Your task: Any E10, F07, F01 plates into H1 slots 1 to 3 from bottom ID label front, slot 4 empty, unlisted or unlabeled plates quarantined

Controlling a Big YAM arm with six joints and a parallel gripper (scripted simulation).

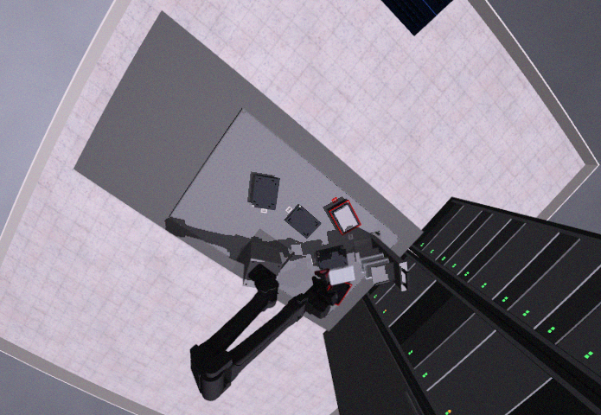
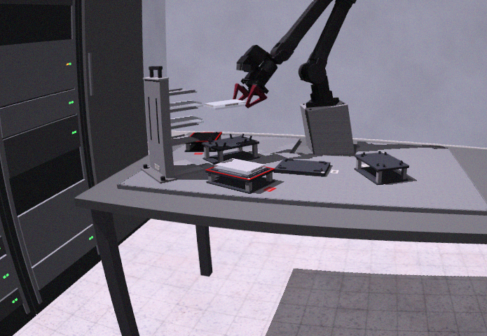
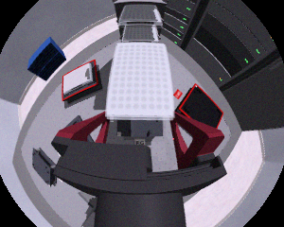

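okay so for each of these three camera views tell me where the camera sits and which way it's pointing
Top: high overhead, tilted, looking down on the table; the whole arm shows.
Exterior: in front of the table, above tabletop height, tilted slightly down, facing the far wall; the arm, its pedestal and the gripper show.
Wrist: on the arm's end, facing the plate hotel; red fingers show.
Shared: the white plate in the gripper, and the red-edged nest's plate.

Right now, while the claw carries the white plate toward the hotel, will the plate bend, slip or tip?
The white plate looks flat and straight, so it is probably stiff. The claw grips only its near end, and most of the plate sticks out unsupported toward the hotel, so it may sag or tilt if bumped. Its sides look smooth, so it might slide between the red fingers.
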